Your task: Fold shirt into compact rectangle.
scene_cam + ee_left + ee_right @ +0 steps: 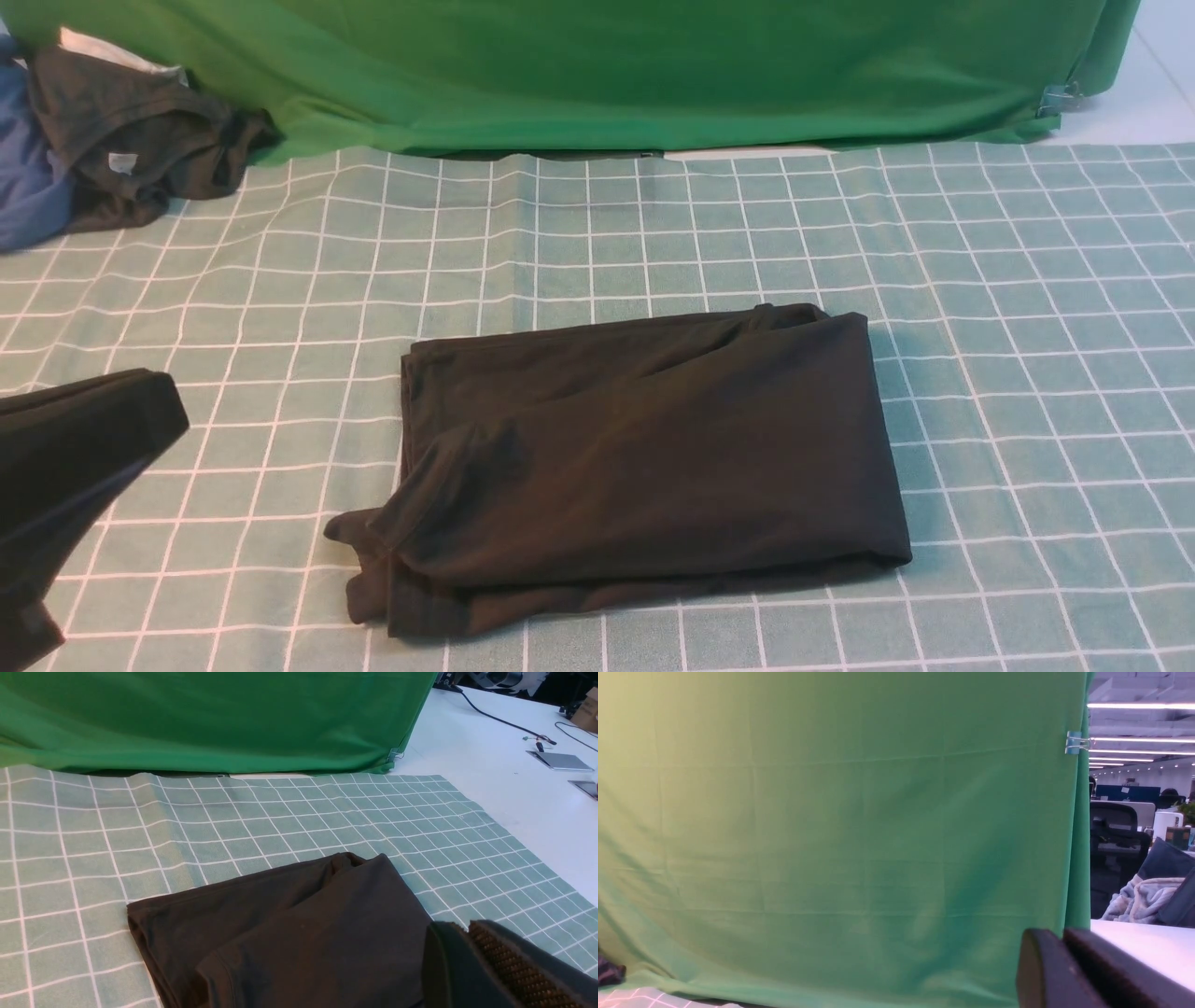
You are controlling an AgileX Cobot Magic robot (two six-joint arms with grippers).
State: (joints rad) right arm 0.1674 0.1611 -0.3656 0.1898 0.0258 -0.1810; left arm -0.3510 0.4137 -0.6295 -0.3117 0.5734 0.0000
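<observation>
On the checked cloth (653, 233), the folded shirt (644, 467) lies at frame centre; left gripper (467, 952) beside it and right gripper (1064, 970) raised toward the backdrop (831, 812), both with fingers pressed together, empty.

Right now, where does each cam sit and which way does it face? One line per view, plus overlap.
Front: between the arms, looking forward and down at the folded shirt on the checked cloth; the left arm shows at the near left.
Left wrist: high over the cloth, facing the green backdrop; the shut left gripper shows.
Right wrist: raised, facing the backdrop and the office behind; the shut right gripper shows.
Shared: front and left wrist both show the shirt and cloth; all three show the backdrop.
</observation>
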